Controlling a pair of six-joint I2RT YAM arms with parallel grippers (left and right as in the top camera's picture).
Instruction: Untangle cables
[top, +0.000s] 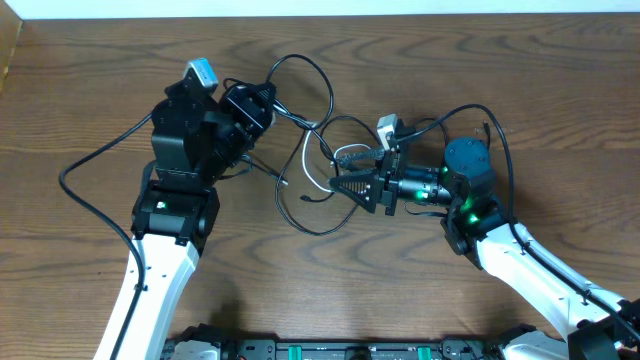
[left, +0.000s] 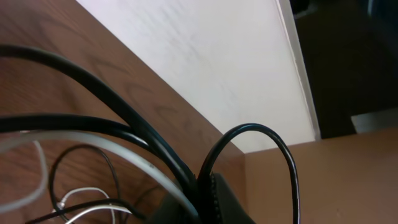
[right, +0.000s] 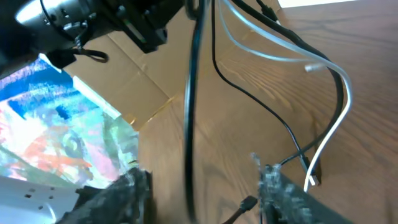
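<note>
Right gripper (right: 202, 193) is about half open, one black strand running through the gap unpinched; left gripper (top: 250, 105), can't tell from here. Cables (right: 190, 106) are tangled over the worktop (top: 560, 100) between the arms. Clamp now and it might grab extra strands, tightening the knot.

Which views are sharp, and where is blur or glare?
Overhead view: sharp, evenly lit. Left wrist view: the nearest cables are soft, the pale strip behind is washed out. Right wrist view: the fingers and one black cable are blurred.
</note>
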